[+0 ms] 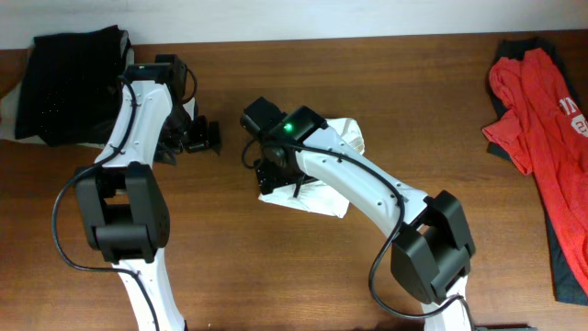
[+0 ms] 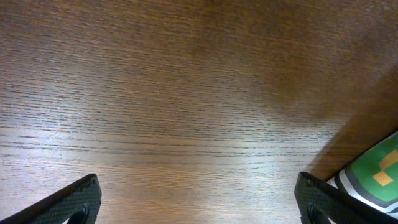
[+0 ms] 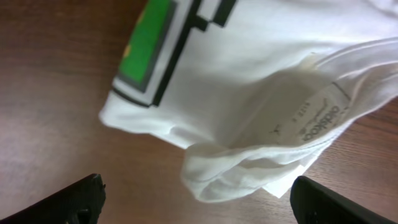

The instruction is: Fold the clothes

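Observation:
The clothes (image 1: 322,200) are a white T-shirt lying as a small folded bundle at the table's middle, partly under my right arm. In the right wrist view the white T-shirt (image 3: 249,81) shows a green-and-black label (image 3: 149,43) and a printed neck tag (image 3: 317,121). A loose fold of it hangs just ahead of my right gripper (image 3: 199,202), which stands open with nothing between its fingers. My left gripper (image 2: 199,205) is open over bare wood, to the left of the bundle, whose label (image 2: 376,177) peeks in at the lower right. Seen from overhead, the left gripper (image 1: 202,136) sits apart from the shirt and the right gripper (image 1: 269,170) is at the shirt's left edge.
A black garment (image 1: 73,83) lies at the back left corner. A red garment (image 1: 542,110) with a dark piece (image 1: 565,248) lies along the right edge. The wooden table (image 1: 276,276) is brown.

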### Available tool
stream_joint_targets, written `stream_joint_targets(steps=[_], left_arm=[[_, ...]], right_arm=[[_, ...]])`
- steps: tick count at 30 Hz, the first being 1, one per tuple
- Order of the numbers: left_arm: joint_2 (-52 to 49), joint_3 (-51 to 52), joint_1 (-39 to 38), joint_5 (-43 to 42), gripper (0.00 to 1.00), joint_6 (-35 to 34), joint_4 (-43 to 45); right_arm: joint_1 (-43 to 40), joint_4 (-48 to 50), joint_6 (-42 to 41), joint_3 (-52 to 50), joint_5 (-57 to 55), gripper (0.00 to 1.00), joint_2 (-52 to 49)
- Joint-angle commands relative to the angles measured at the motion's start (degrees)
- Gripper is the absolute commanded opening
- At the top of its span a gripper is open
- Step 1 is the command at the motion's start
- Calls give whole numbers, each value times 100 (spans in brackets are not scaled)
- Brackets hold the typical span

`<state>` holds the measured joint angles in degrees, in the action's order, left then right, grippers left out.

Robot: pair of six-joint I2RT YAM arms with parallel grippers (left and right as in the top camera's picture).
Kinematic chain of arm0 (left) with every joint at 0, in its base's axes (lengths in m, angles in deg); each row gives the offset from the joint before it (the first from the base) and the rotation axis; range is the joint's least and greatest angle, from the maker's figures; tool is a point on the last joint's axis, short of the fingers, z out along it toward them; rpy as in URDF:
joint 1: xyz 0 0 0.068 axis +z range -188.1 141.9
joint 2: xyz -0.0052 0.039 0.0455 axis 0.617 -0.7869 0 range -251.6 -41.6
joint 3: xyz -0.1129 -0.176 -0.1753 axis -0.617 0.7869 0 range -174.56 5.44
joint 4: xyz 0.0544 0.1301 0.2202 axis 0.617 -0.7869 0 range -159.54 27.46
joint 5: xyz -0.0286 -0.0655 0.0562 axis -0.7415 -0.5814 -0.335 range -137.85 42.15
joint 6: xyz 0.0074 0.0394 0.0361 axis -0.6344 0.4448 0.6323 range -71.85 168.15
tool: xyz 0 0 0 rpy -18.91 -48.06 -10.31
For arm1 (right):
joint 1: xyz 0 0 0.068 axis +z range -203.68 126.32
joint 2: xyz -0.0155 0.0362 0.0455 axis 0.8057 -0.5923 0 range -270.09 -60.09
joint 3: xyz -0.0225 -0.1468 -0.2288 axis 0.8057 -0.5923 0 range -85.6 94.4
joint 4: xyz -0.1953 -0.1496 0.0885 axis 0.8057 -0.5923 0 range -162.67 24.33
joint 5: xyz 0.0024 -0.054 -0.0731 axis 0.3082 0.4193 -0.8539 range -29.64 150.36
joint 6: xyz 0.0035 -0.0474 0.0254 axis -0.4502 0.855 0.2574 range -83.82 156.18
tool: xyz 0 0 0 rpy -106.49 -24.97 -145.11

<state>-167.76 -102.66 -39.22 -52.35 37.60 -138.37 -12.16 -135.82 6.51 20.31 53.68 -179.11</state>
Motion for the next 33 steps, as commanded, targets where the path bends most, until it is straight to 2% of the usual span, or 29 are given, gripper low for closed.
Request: stream_joint_targets(steps=[1,5,10,13,14,15,17,18,26,33], left_arm=[[-26,28,-22,-63,99,-13,-13],[-26,28,-22,-61,99,-13,-26],[-26,28,-24,-63,99,-13,-44],[-26,28,-22,-61,99,-13,-46],[-26,28,-22,-61,99,-13,-52],[-26,28,-22,-61,99,-13,-52],[-26,28,-22,-61,99,-13,-52],[-26,28,-22,-61,99,-13,-52],[-26,28,-22,-61,99,-13,-46],[-26,28,-22,-61,99,-13,-39]], right_arm=[[24,-9,-289,-39,-297,98,-221],[13,-9,-389,-48,-328,91,-417],[-76,-199,-601,-57,-710,55,-442],[-157,-271,-597,-66,-710,52,-442],[-184,-269,-599,-74,-710,48,-444],[-201,-267,-601,-83,-710,37,-444],[-262,-321,-601,-96,-710,9,-444],[-299,-387,-601,-96,-710,4,-444],[-686,-1091,-752,-219,-754,4,-444],[-1309,-684,-1132,-1484,-898,5,-444]])
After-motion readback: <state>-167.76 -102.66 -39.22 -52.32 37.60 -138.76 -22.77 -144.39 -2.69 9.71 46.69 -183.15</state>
